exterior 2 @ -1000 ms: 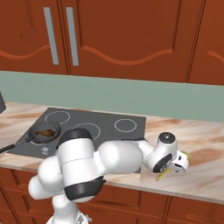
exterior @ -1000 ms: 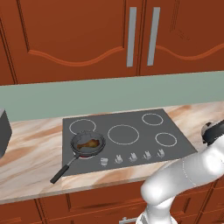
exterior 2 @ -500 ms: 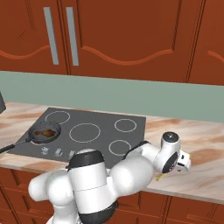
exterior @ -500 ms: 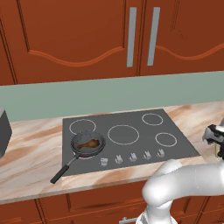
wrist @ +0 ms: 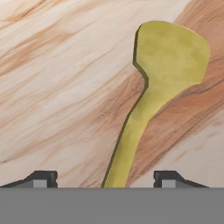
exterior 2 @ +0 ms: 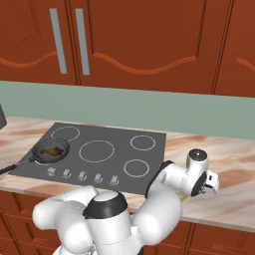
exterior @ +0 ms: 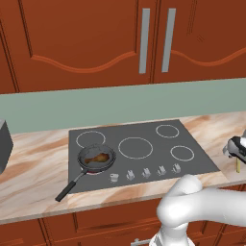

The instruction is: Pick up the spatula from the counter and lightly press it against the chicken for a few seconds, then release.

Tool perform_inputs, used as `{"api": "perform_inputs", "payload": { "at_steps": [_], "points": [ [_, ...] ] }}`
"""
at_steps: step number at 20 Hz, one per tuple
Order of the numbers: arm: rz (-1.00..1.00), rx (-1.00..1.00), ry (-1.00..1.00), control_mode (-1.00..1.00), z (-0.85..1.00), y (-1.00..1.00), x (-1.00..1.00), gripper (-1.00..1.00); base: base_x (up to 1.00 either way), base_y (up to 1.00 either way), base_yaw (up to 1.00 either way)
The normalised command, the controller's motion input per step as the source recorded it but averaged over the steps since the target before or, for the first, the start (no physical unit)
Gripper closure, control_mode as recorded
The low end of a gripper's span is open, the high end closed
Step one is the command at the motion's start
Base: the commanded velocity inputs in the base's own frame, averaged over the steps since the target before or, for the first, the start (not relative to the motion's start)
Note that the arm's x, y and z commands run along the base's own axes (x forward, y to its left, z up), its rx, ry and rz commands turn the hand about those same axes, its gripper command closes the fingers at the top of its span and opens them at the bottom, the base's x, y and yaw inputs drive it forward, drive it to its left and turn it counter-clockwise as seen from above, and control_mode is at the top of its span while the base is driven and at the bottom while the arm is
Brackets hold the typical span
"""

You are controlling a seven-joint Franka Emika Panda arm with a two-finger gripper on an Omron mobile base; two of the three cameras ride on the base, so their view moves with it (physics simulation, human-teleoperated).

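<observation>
The end effector [wrist: 106, 178] hangs over the desk [wrist: 52, 87] with its jaws wide apart and nothing in its hold. In the hand view the two dark fingertips [wrist: 43, 178] stand either side of the spatula [wrist: 141, 109], each with a clear gap to the handle. The handle runs up between them, a little nearer one tip than the other and slightly askew to the line between them.

The step in hand, as I judge it, is the grasp. To do it well, the end effector should settle low enough for the pads to meet the handle's flanks rather than skim its top. It should also be centred over the handle, so neither finger shoves it sideways first. A small turn of the wrist would square the pads to the slanted handle. Closing slowly guards against the flat tool skating across the smooth marbled surface.

Further ahead of the end effector the handle widens into the yellow blade, which lies flat on the desk. Gripping this far back leaves the whole blade free for pressing.

Well away to the side, across the cooktop [exterior: 149, 129], sits the pan [exterior: 72, 185] with the chicken [exterior: 97, 157] in it. That is a long carry, so the grip must be firm enough to keep the blade from swivelling.
</observation>
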Motion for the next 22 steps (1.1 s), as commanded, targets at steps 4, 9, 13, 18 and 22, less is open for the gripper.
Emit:
{"api": "perform_inputs", "payload": {
  "at_steps": [4, 9, 13, 18, 22],
  "points": [
    [0.00, 0.00, 0.00, -1.00, -0.21, 0.00, 0.00, 1.00, 0.00, 0.00, 0.00],
    [0.00, 0.00, 0.00, -1.00, -0.21, 0.00, 0.00, 1.00, 0.00, 0.00, 0.00],
    [0.00, 0.00, 0.00, -1.00, -0.16, 0.00, 0.00, 1.00, 0.00, 0.00, 0.00],
    [0.00, 0.00, 0.00, -1.00, -0.04, 0.00, -0.01, 1.00, 0.00, 0.00, 0.00],
    [0.00, 0.00, -0.05, -1.00, 0.04, 0.00, -0.22, 1.00, 0.00, 0.00, 0.00]
  ]
}}
